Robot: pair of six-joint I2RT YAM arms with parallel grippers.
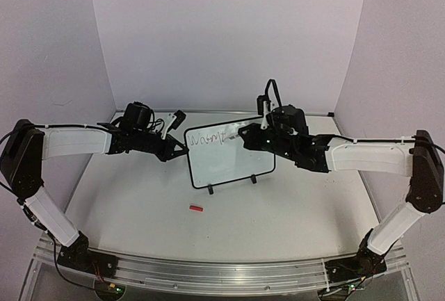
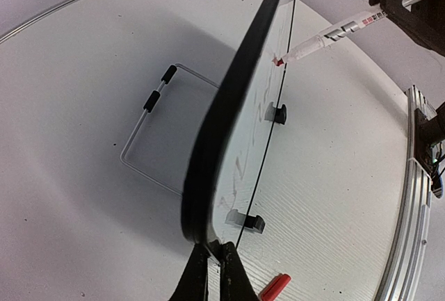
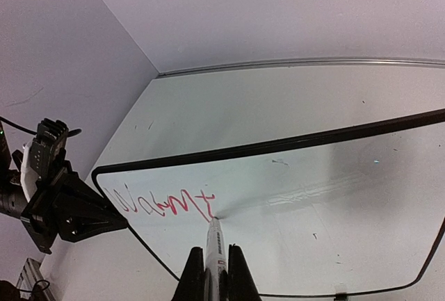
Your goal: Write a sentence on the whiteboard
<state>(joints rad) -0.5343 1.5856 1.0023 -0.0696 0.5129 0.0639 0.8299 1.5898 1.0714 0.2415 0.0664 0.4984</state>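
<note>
On table [image 1: 139, 200] | left pincer [image 2: 215, 263] pinches whiteboard [image 1: 229, 156] edge | right pincer [image 3: 214, 251] pinches marker [image 3: 213, 235], tip at sentence [image 3: 160, 204]

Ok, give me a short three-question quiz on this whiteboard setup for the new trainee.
1. What do the right jaws hold against the whiteboard?
A. a marker
B. an eraser
C. a cloth
2. True or false: the left jaws are open and clear of the whiteboard.
3. Where does the red cap lie?

Key:
1. A; its tip touches the whiteboard.
2. False; they are shut on the whiteboard's edge.
3. On the table in front of the whiteboard, on the arms' side, apart from it.
</note>
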